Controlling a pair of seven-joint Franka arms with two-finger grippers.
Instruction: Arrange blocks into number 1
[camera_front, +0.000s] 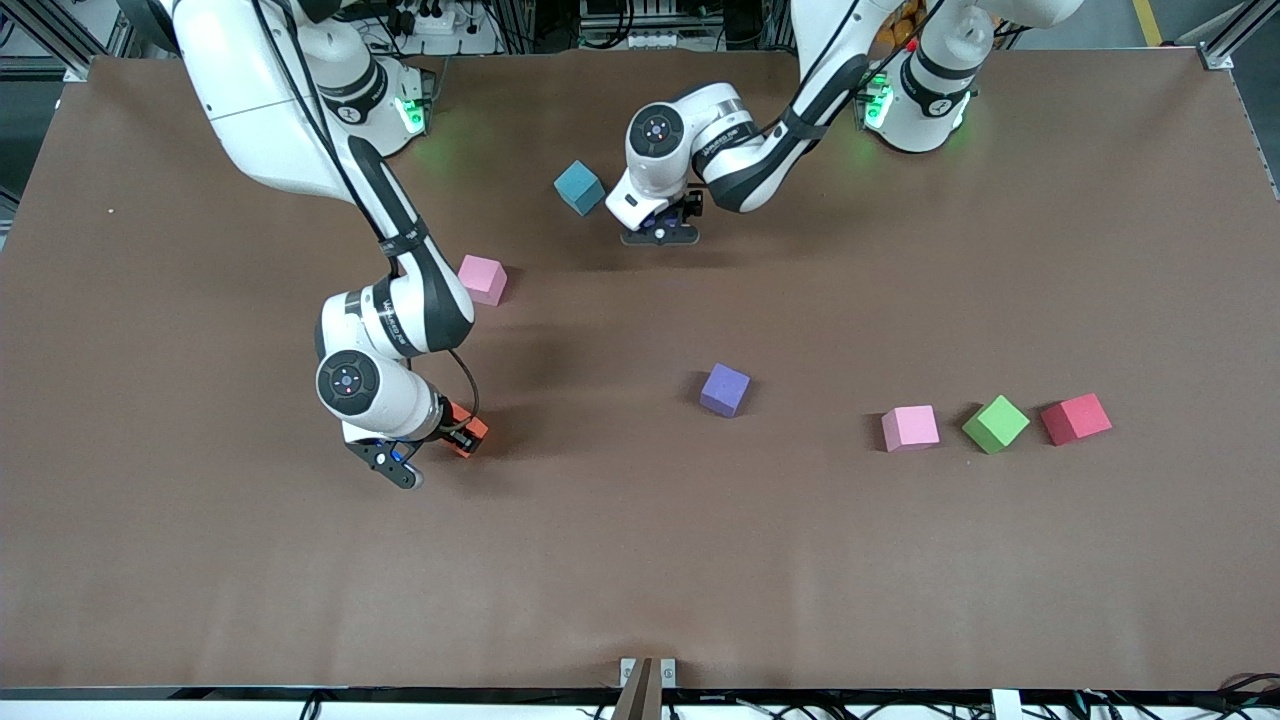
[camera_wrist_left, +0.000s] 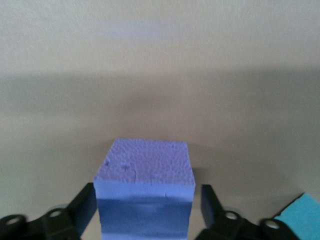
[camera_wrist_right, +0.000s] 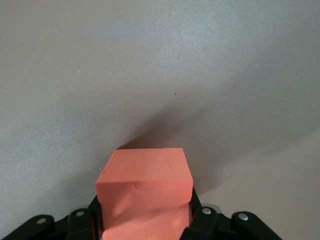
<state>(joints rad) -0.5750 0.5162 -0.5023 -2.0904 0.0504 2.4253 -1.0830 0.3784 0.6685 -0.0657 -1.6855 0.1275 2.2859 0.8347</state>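
While both arms are at cubes, no digit stands yet on the desk (camera_front: 640, 560). Right pincer (camera_front: 455, 437), low over the desk toward the right arm's end: clamped on the orange block (camera_wrist_right: 145, 192), seated square between the fingers. Left pincer (camera_front: 660, 232), low near the robots' bases: fingers (camera_wrist_left: 209, 207) just beside the purple block (camera_wrist_left: 144, 192), contact unclear from the wrist view. Teal block (camera_front: 579, 187) just beside that pincer. Loose purple block (camera_front: 725, 389) mid-desk, to the right of both pincers in the front view, a likely anchor. Pink blocks (camera_front: 482, 279) (camera_front: 910, 428) well apart; green cube (camera_front: 995, 423) and red cube (camera_front: 1076, 418) beside the latter. No legible writing anywhere.
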